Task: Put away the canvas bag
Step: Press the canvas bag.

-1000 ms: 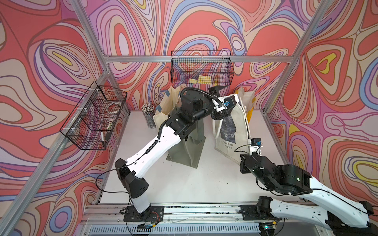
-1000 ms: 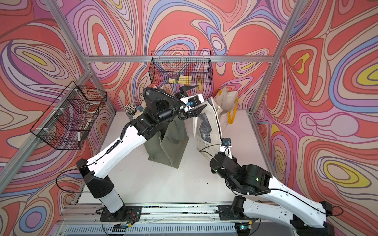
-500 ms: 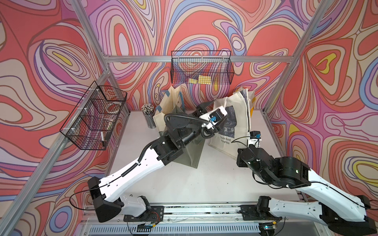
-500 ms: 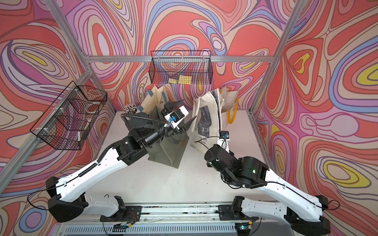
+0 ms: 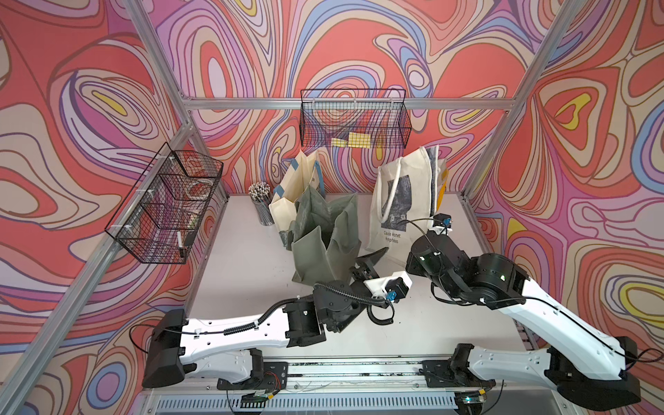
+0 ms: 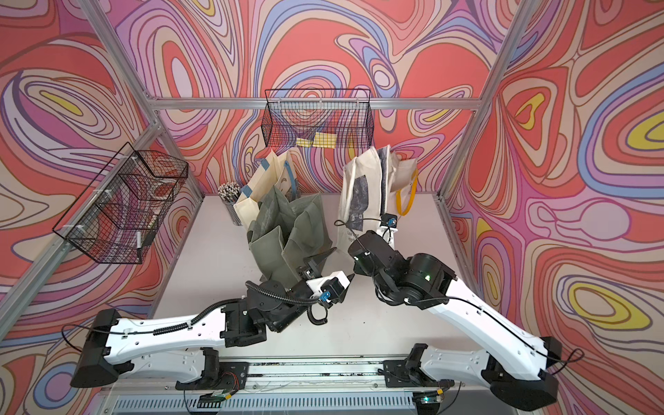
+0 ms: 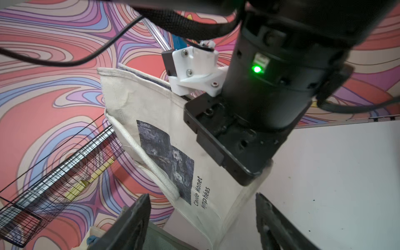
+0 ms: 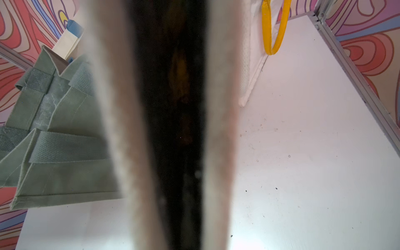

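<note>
Tabletop (image 5: pixel 251 280): left gripper (image 5: pixel 373 257) has withdrawn from the canvas bag (image 5: pixel 402 194), jaws open. Right gripper (image 8: pixel 173 151), clamped on its edge, now alone holds it.

The left gripper (image 7: pixel 201 195) appears as two dark fingers (image 7: pixel 132 220) in the foreground, set wide apart with nothing between them. Beyond them is the canvas tote bag (image 7: pixel 134 97), cream, printed with a dark blue-grey picture (image 7: pixel 166 160) above the words "Claude Monet Nymphéas". Its white rope handle (image 7: pixel 132 143) lies along the printed face. The right arm (image 7: pixel 270 86), black with a lit green light (image 7: pixel 257 69) and a white camera mount (image 7: pixel 194 69), sits against the bag's side edge, and its fingers are hidden. A black wire basket (image 7: pixel 65 168) holding yellow notes (image 7: pixel 75 190) hangs on the swirl-patterned wall (image 7: pixel 54 75). A corner of an olive bag (image 7: pixel 160 240) shows between the fingers, and the white table (image 7: pixel 335 173) lies beside the tote.
</note>
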Robot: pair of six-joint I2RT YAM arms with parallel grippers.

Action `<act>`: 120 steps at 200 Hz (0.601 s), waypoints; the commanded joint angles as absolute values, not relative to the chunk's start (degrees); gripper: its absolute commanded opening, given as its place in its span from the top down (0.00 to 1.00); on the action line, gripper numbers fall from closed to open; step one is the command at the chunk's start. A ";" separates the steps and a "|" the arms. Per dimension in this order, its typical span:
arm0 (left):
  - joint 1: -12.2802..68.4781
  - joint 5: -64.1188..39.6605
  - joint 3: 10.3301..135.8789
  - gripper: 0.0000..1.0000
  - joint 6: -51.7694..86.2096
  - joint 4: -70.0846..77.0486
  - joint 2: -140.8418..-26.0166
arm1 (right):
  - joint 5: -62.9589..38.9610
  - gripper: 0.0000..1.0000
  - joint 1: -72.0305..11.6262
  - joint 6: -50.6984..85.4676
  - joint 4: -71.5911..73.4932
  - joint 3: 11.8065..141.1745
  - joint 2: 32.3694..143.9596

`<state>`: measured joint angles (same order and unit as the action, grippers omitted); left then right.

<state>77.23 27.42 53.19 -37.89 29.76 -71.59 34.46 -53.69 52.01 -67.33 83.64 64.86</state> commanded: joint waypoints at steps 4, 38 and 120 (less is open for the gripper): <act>79.37 33.52 51.29 0.21 -43.57 51.43 -75.46 | 35.17 1.00 -52.84 53.66 -65.50 87.36 65.28; 81.92 35.71 51.50 0.18 -43.67 59.22 -80.83 | 33.64 1.00 -52.81 55.19 -65.66 90.79 66.91; 82.29 45.94 56.31 0.19 -49.72 76.20 -89.35 | 30.51 1.00 -52.81 57.77 -67.05 96.80 68.82</act>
